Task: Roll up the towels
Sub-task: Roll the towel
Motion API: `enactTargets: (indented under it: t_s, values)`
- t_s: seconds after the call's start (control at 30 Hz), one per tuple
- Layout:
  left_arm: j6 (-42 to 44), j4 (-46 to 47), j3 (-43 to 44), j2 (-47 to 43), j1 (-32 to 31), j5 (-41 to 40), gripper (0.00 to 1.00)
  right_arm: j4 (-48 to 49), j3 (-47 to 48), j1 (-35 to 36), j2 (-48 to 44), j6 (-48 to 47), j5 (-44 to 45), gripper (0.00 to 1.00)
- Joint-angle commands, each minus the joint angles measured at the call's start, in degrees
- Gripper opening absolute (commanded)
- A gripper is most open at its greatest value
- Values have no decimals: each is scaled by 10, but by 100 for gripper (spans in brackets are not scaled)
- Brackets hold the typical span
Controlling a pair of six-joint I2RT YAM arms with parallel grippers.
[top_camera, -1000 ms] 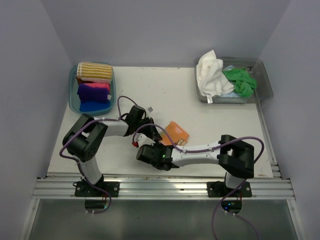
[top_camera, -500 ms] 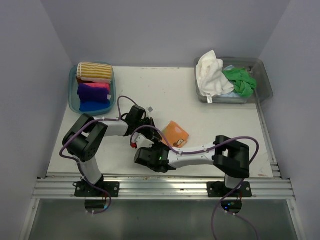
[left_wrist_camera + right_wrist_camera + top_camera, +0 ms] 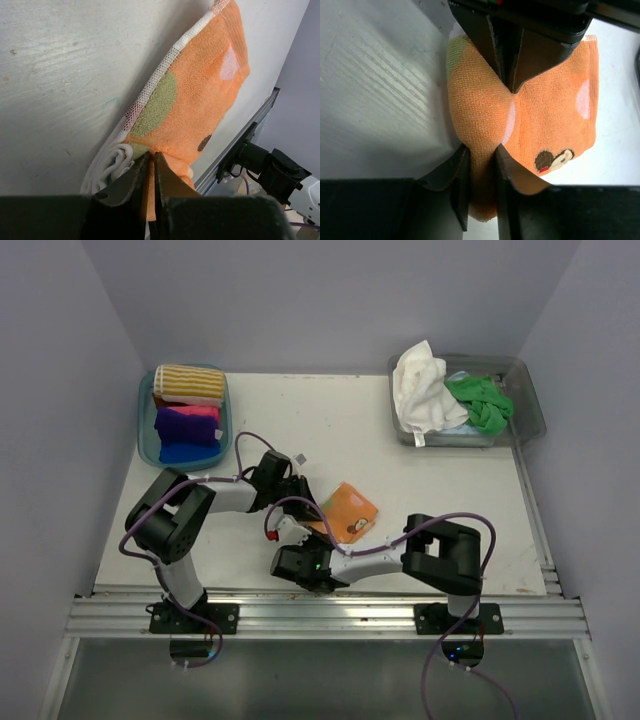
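Observation:
An orange towel (image 3: 347, 512) with coloured spots lies partly folded on the white table, near the front centre. My left gripper (image 3: 300, 502) is shut on its left edge; in the left wrist view the jaws (image 3: 152, 156) pinch orange cloth (image 3: 200, 95) beside a white rolled layer. My right gripper (image 3: 316, 536) comes from the near side and is shut on a raised fold of the same towel (image 3: 550, 115). In the right wrist view my gripper (image 3: 480, 152) faces the left gripper (image 3: 507, 85) across the fold.
A blue tub (image 3: 146, 445) at the back left holds rolled towels: yellow-striped (image 3: 190, 383), pink and purple (image 3: 186, 420), blue (image 3: 186, 451). A clear tub (image 3: 530, 405) at the back right holds a white towel (image 3: 420, 390) and a green towel (image 3: 480, 402).
The right arm has folded in, its elbow swinging left and its wrist dropping toward the front edge. The orange towel has stayed in place. The left arm has barely moved.

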Motion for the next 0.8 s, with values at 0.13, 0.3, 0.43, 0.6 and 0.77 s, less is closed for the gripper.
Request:
enactTargets:
  t_s: [0.13, 0.3, 0.43, 0.6, 0.77]
  values:
    - [42, -87, 10, -23, 4, -21, 30, 77, -71, -32, -48, 48, -118, 10]
    - [59, -114, 9, -64, 34, -19, 57, 139, -110, -56, -88, 25, -232, 6]
    - [71, -132, 16, -98, 46, -16, 82, 161, -120, -72, -104, 33, -303, 5]
    - [82, -162, 29, -126, 56, -13, 100, 177, -129, -102, -121, 43, -392, 4]
    - [86, -180, 26, -153, 90, -6, 100, 177, -130, -121, -124, 47, -451, 4]
